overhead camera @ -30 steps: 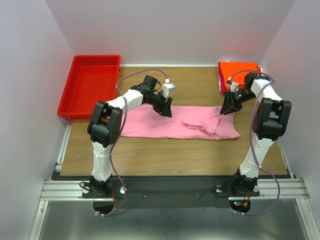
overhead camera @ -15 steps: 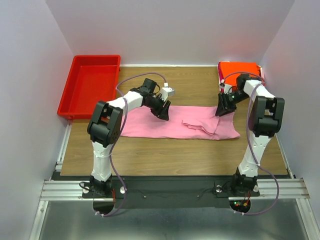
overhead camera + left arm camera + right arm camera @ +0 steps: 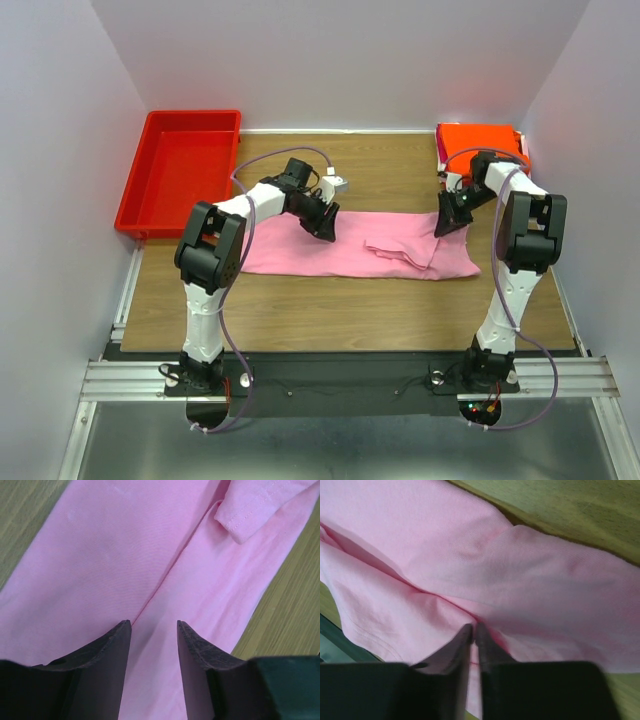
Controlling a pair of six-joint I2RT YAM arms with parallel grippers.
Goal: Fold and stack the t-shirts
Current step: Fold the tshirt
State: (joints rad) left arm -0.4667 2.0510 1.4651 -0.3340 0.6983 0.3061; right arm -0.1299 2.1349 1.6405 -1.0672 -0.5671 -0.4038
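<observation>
A light pink t-shirt [image 3: 350,255] lies folded into a long band across the middle of the table. My left gripper [image 3: 328,232] is open just above the band's middle, with pink cloth [image 3: 125,555] between and below its fingers [image 3: 153,625]. My right gripper [image 3: 445,228] is on the shirt's right part. In the right wrist view it [image 3: 473,628] is shut on a pinched ridge of the pink cloth [image 3: 545,590]. A folded bright orange t-shirt [image 3: 478,137] lies at the back right corner, with a darker pink-red edge [image 3: 441,158] under it.
A rigid red plastic tray [image 3: 190,115] stands at the back left, slightly overhanging the table's left edge. White walls close in the left, back and right sides. Bare wooden table [image 3: 330,310] shows in front of the shirt.
My right gripper has moved left and down onto the shirt's right part. My left gripper has shifted slightly toward the near side over the shirt.
</observation>
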